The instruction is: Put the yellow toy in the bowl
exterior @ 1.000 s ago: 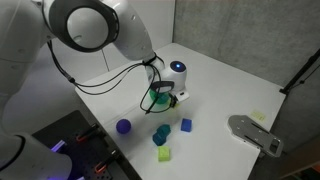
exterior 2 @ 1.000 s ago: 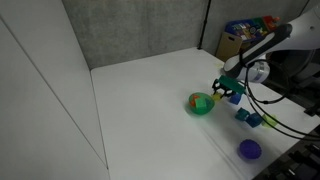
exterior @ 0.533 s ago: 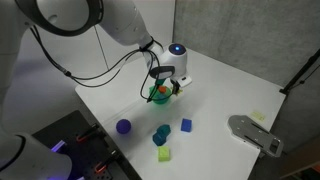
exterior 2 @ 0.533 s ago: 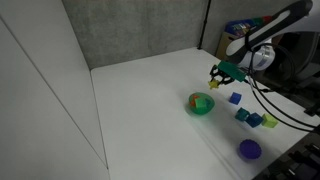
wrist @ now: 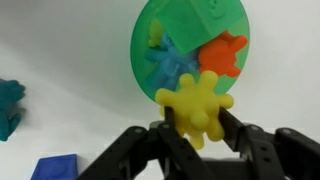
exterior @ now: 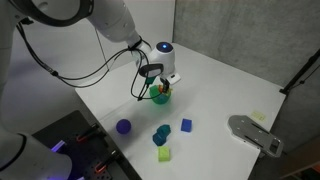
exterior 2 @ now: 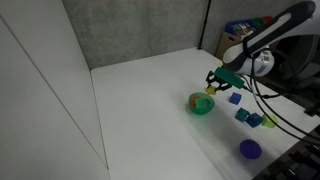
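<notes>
1. The small bright yellow spiky plastic toy (wrist: 200, 105) is clamped between the two dark fingers of the Robotiq gripper (wrist: 200, 128). The jaws are closed on its sides, and it is carried clear of the table.
2. In the wrist view the small round green bowl (wrist: 140, 60) is seen just beyond the fingertips, past the held toy. A blue star-like piece (wrist: 172, 62), an orange piece (wrist: 222, 52) and a green cube (wrist: 205, 18) are lying inside it.
3. In an exterior view the gripper (exterior 2: 212, 86) is seen above the bowl (exterior 2: 193, 106), near one side of its rim and apart from it.
4. The toy is judged already over the bowl, so no further shift would be needed before release.
5. If the toy had been released too early, it could have landed on the rim or outside.
6. A dark teal rounded toy (wrist: 8, 105) and a blue block (wrist: 55, 168) lie off to one side of the gripper, well apart from the bowl.
</notes>
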Controlling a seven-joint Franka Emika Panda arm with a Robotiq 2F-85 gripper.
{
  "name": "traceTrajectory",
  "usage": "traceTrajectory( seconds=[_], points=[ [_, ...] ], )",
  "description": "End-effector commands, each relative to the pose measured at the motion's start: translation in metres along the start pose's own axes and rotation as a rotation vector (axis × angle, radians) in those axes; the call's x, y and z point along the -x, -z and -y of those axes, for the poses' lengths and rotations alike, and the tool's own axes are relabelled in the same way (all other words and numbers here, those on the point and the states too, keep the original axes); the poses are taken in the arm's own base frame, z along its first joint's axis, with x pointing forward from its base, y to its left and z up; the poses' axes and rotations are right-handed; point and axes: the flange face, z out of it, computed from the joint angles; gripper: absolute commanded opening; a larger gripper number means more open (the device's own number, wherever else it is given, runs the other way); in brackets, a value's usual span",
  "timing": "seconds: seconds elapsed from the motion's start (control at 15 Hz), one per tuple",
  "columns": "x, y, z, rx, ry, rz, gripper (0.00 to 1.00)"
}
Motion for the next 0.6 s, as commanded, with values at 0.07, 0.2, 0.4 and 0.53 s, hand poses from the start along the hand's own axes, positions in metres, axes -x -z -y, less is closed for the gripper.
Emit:
traceTrajectory(
  seconds=[0.07,0.2,0.4,0.53],
  points=[
    [0.011,-0.009,-0.017,0.035,0.051,-0.036,0.71],
    [0.013,-0.005,-0.017,0.033,0.065,-0.049,0.8],
    [0.018,0.016,-0.006,0.012,0.097,-0.059,0.99],
    [0.024,0.037,0.003,-0.01,0.117,-0.057,1.0]
  ],
)
